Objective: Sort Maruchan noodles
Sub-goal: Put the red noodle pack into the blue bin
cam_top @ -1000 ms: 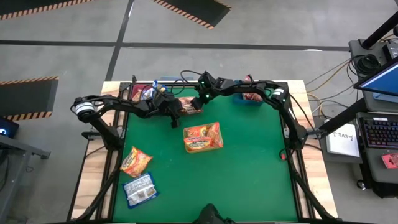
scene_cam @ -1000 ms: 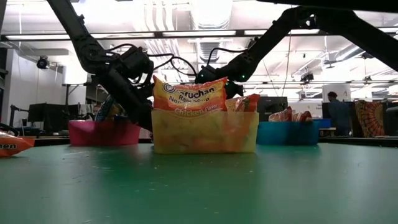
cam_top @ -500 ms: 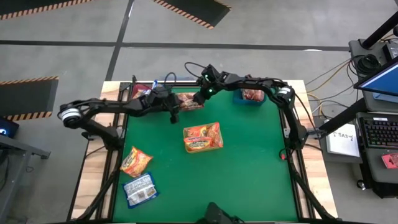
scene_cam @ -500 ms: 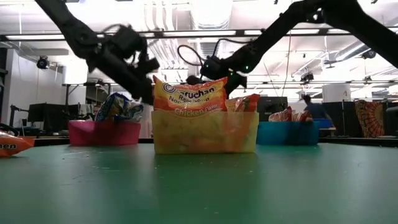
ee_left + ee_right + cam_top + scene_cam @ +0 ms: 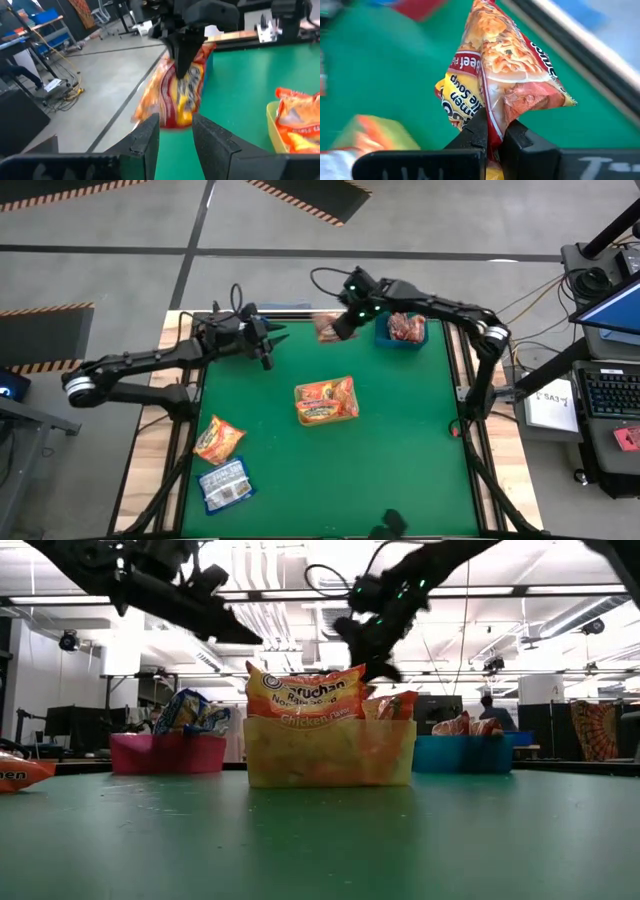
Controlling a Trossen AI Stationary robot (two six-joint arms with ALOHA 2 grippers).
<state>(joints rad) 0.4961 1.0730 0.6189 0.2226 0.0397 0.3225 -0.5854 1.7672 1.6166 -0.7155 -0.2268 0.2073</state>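
A red Maruchan noodle packet (image 5: 326, 328) hangs in the air over the table's far edge, between the red bin and the blue bin (image 5: 402, 340), with my right gripper (image 5: 345, 327) shut on it. My left gripper (image 5: 268, 352) is raised over the far left of the green table, open and holding nothing. In its wrist view the red packet (image 5: 175, 95) hangs ahead of it. A yellow bin (image 5: 330, 755) in the middle holds orange packets. One orange packet (image 5: 219, 439) and one blue-and-silver packet (image 5: 226, 484) lie flat at the near left. My right gripper pinches the red packet between its two fingers at a crumpled edge (image 5: 492, 116). The fingers (image 5: 182, 60) come from above, slanting down. The packet hangs below them, tilted and lifted clear of the table and the bins.
A red bin (image 5: 167, 753) with a blue-and-silver packet stands at the far left. The blue bin (image 5: 465, 753) at the far right holds red packets. Bare green table (image 5: 400, 460) lies to the near right. Wooden table edges and the arms' frames run along both sides.
Both arms have risen from low over the table's far middle. My right gripper has carried the red packet up and toward the blue bin. My left gripper has risen almost straight up and tipped closer to level.
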